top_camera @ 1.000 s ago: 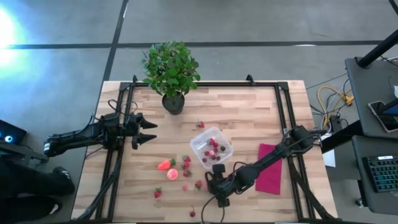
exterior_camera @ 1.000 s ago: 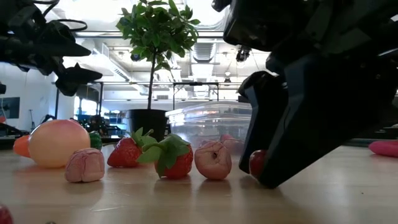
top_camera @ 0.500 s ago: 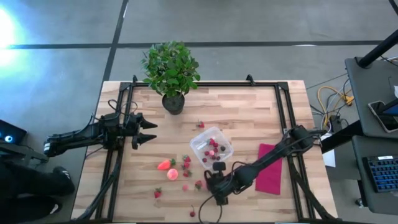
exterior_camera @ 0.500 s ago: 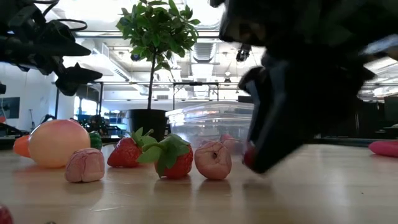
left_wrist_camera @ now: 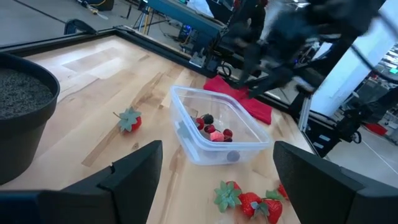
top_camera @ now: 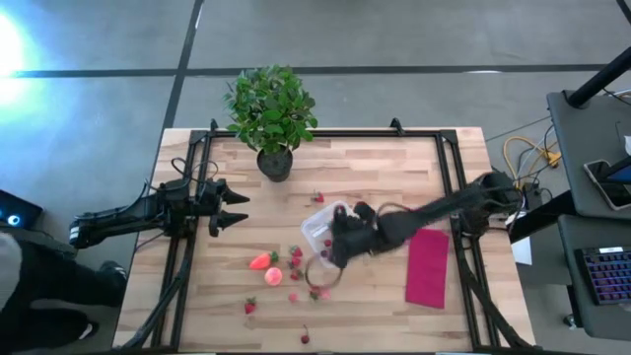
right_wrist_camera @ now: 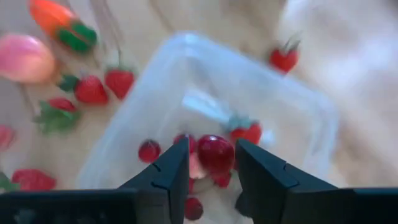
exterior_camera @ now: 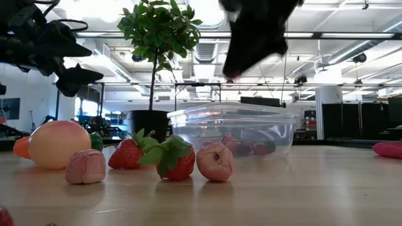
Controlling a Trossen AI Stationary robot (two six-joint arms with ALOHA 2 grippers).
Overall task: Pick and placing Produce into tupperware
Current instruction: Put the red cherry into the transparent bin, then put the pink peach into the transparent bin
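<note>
Your left claw [top_camera: 235, 208] waits spread apart over the surface's [top_camera: 394, 177] left side. The orange-red strawberry [top_camera: 262, 261] lies leaf-end rightward. Your right claw [right_wrist_camera: 212, 163], clamped on a red berry [right_wrist_camera: 215, 152], hangs above the clear container [top_camera: 321, 229], which holds several berries.

The right arm stretches in from the right edge of the table toward its middle, wrist raised, its end effector [right_wrist_camera: 212, 163] pointing downward with both fingers [right_wrist_camera: 171, 171] closed on a small red berry [right_wrist_camera: 215, 152]. The left arm waits at the table's left edge, its end effector [top_camera: 233, 208] level, fingers spread apart.
</note>
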